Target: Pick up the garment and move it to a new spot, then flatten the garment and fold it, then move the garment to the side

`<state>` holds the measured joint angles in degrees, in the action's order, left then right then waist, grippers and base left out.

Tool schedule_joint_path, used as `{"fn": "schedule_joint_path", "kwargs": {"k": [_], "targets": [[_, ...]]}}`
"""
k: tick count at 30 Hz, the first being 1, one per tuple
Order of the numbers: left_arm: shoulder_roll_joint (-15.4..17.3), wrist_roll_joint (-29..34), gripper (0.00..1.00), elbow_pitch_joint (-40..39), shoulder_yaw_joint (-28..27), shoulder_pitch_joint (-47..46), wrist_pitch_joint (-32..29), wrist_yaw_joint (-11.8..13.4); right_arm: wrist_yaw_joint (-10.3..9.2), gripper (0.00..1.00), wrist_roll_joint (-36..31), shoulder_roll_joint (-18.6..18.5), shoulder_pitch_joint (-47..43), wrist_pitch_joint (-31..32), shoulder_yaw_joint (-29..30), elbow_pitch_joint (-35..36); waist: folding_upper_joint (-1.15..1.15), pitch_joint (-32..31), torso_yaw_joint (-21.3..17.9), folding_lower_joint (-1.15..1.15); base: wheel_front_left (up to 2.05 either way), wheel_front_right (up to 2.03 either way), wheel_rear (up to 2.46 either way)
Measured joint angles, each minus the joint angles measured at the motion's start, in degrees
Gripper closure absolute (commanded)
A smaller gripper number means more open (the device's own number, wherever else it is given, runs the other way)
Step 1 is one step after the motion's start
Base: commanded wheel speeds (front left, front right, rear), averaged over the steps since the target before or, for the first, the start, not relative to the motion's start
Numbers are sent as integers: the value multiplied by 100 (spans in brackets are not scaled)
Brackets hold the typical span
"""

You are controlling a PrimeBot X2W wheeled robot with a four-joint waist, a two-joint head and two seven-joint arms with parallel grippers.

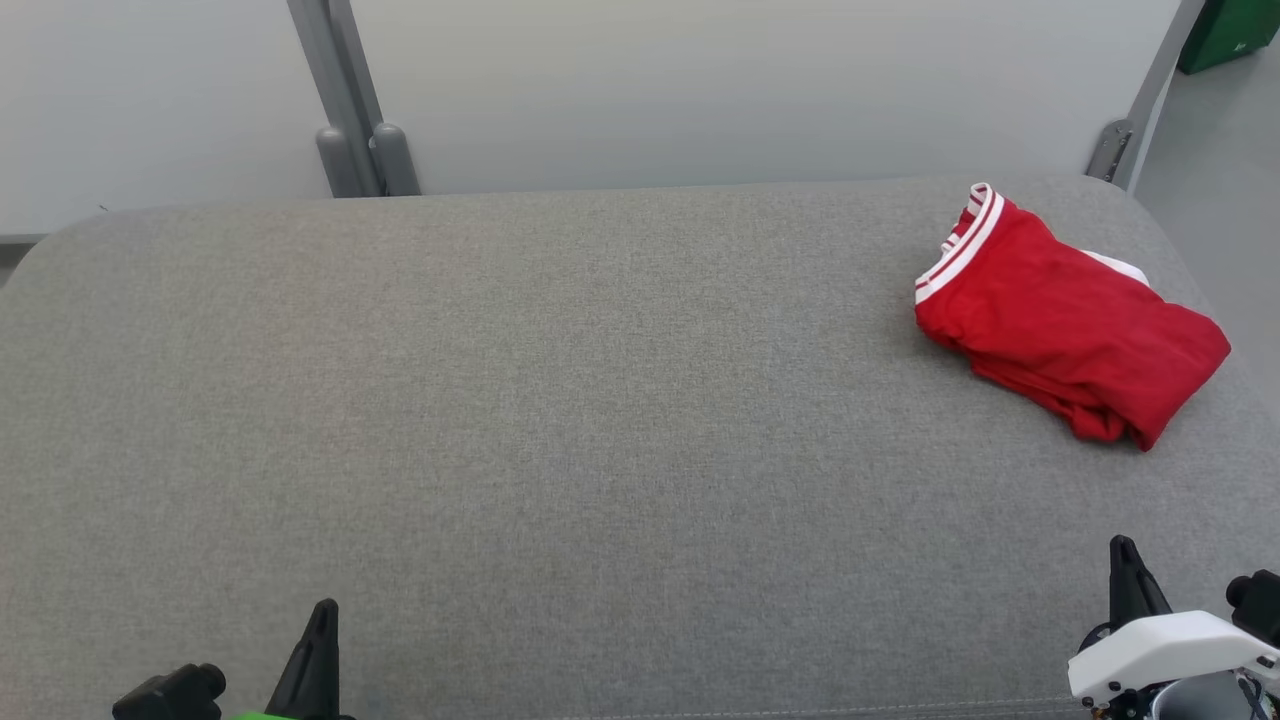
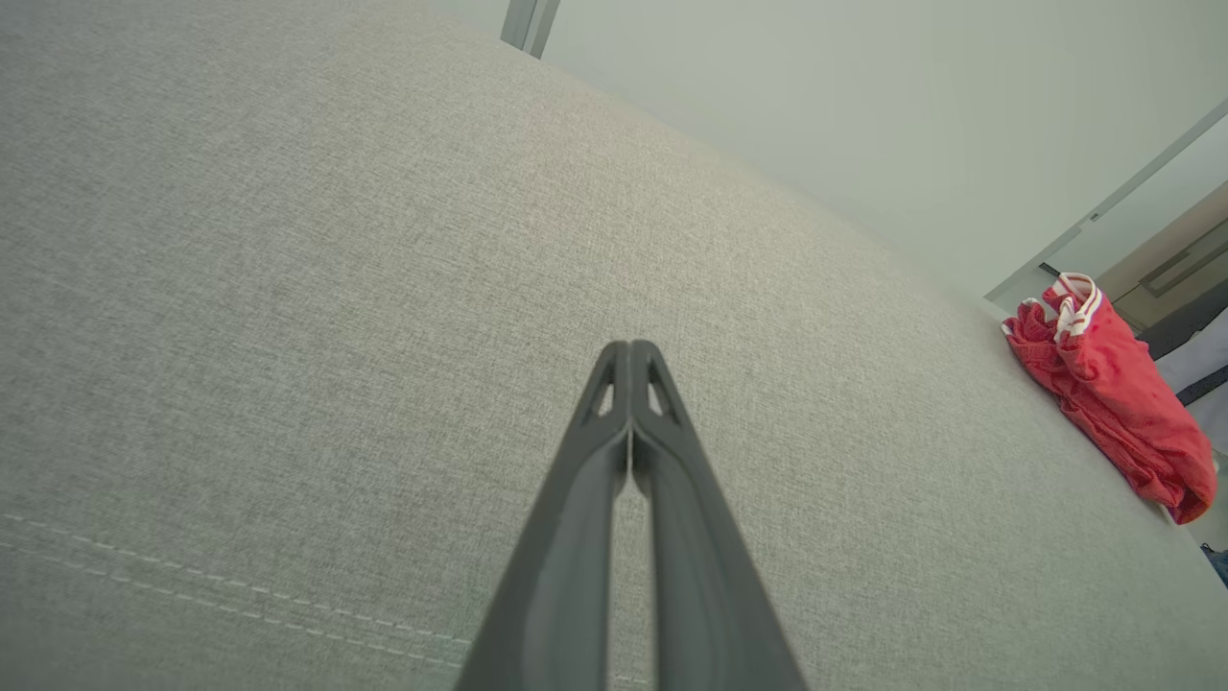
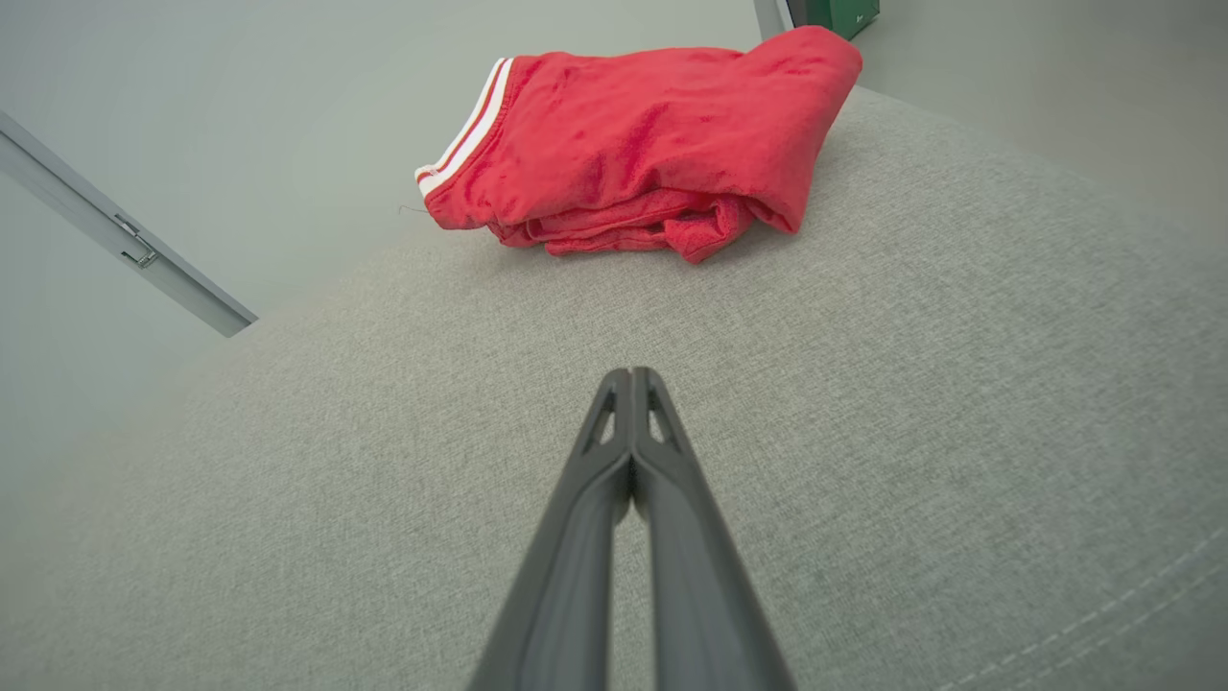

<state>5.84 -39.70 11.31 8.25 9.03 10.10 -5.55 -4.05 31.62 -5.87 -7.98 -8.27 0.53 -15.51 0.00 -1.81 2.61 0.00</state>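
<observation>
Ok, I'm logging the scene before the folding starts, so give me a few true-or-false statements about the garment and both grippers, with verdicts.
1. The red garment lies on the grey cushion, toward the robot's far right. True.
2. The right gripper is clamped on the garment. False: its fingers are shut on nothing and it sits short of the garment, apart from it.
3. The left gripper has its fingers closed together. True.
4. The garment is spread flat across the middle of the cushion. False: it is bunched in layers near the right end.
5. The garment has a white-striped band along one edge. True.
</observation>
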Motion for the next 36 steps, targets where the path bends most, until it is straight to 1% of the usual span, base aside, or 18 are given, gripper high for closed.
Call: {"fn": "schedule_joint_path", "kwargs": {"k": [3,4,18,36], "targets": [[-9,-162,100,10,-35,-40,-25,-1,2,100,130,10,43,34,23,-8,0,5,-7,0,0,0,0],[-19,-287,100,25,-66,-64,-70,-1,55,100,288,13,80,89,51,-8,0,10,-14,0,0,0,0],[-89,-1096,100,100,-264,-238,-355,-24,216,100,1238,68,265,352,189,-33,0,42,-59,0,0,0,0],[-140,-2335,100,205,-531,-475,-710,-51,471,100,2597,166,512,697,359,-43,0,86,-118,0,0,0,0]]}}
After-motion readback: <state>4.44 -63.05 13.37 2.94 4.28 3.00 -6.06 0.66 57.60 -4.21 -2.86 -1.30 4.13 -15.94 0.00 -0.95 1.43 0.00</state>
